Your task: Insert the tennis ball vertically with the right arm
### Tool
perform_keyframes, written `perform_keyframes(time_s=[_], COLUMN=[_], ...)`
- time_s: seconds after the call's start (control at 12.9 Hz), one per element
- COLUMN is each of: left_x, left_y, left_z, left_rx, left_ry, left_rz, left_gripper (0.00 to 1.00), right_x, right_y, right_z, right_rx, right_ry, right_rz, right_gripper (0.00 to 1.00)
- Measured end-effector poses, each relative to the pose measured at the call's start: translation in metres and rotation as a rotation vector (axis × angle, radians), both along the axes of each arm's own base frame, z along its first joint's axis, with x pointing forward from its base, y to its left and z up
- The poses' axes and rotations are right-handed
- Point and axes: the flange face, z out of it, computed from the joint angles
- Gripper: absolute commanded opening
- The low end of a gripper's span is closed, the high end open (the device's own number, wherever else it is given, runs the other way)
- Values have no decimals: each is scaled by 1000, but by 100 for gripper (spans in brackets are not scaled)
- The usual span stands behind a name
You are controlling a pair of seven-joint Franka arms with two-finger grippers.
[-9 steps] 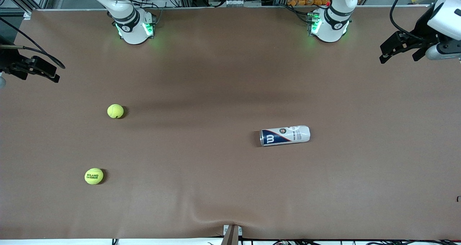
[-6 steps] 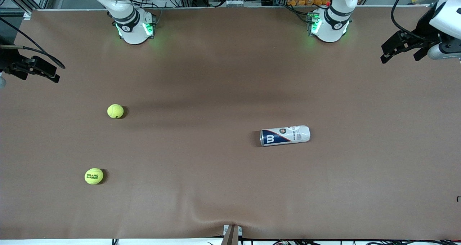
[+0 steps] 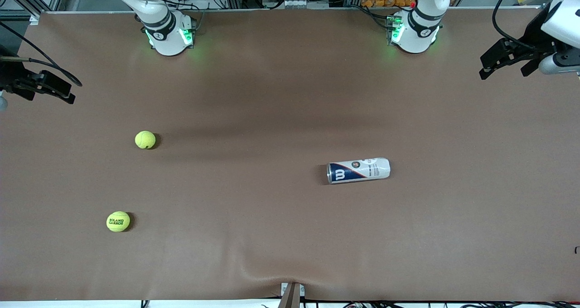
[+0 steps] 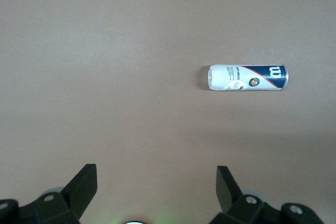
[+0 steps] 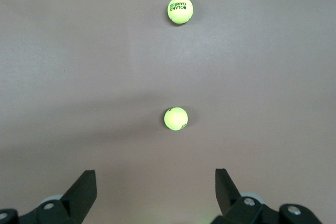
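Note:
Two yellow tennis balls lie toward the right arm's end of the table. A plain one [image 3: 145,139] lies farther from the front camera, and one printed ROLAND GARROS [image 3: 118,221] lies nearer. Both show in the right wrist view, the plain ball [image 5: 176,118] and the printed ball [image 5: 180,10]. A white and dark blue ball can [image 3: 358,170] lies on its side toward the left arm's end; it also shows in the left wrist view [image 4: 247,77]. My right gripper [image 3: 45,90] [image 5: 155,184] is open and empty, high over its end of the table. My left gripper [image 3: 504,70] [image 4: 156,182] is open and empty, high over its end.
The brown table cover [image 3: 272,235] has a raised wrinkle at the edge nearest the front camera, by a small clamp [image 3: 292,292]. The two arm bases [image 3: 168,34] [image 3: 414,29] stand along the robots' edge.
My left gripper has shifted very slightly toward its end of the table. The right arm, the balls and the can have not moved.

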Motion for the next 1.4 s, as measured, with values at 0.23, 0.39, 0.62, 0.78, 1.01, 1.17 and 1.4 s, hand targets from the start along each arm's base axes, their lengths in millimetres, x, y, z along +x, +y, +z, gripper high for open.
perform_keyframes(time_s=[0.23,0.39,0.62,0.78,1.01,1.17,1.4], left_x=[-2,-4,-3,-2,-2,-2,-1], left_y=[-4,-5,-5,-5,-4,-4,-5], left_z=[10,19,17,16,17,16,15], left_rx=[-1,-1,0,0,0,0,1], left_ry=[-13,-19,-15,-13,-14,-14,-10], left_rz=[-7,-10,-20,-43,-47,-48,-50], left_gripper=[100,100,100,100,100,100,100], right_x=[0,0,0,0,0,0,0], right_y=[0,0,0,0,0,1,1], right_z=[0,0,0,0,0,0,0], right_rx=[0,0,0,0,0,0,0], right_ry=[0,0,0,0,0,0,1], right_rz=[0,0,0,0,0,1,2], right_gripper=[100,100,100,100,100,100,100])
